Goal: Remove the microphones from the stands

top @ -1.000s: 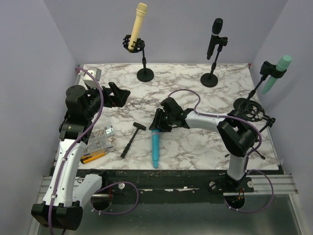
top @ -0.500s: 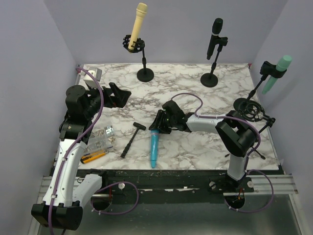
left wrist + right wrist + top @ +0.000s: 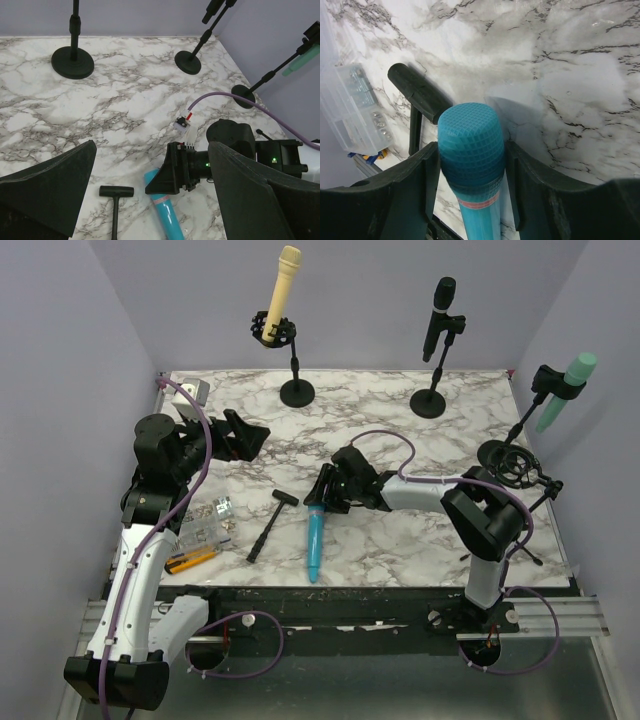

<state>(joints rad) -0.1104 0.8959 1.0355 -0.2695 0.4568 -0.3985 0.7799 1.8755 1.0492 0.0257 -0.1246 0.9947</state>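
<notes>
A blue microphone (image 3: 316,540) lies flat on the marble table (image 3: 400,440), its mesh head pointing away from the arms' bases. My right gripper (image 3: 322,495) is low over the table. In the right wrist view its fingers (image 3: 415,175) are opening on both sides of the microphone's head (image 3: 470,140). The microphone also shows in the left wrist view (image 3: 167,215). An empty stand with a ring mount (image 3: 512,466) stands at the right. My left gripper (image 3: 245,435) hangs open and empty above the table's left side (image 3: 152,147).
Three other microphones sit on stands: cream (image 3: 283,290) at back left, black (image 3: 438,315) at back, green (image 3: 565,385) at far right. A black T-handled tool (image 3: 270,523), a clear plastic box (image 3: 205,525) and a yellow cutter (image 3: 188,560) lie at front left.
My right gripper has barely moved at the blue microphone, whose tail swung a little to the left. The left arm has not moved.
</notes>
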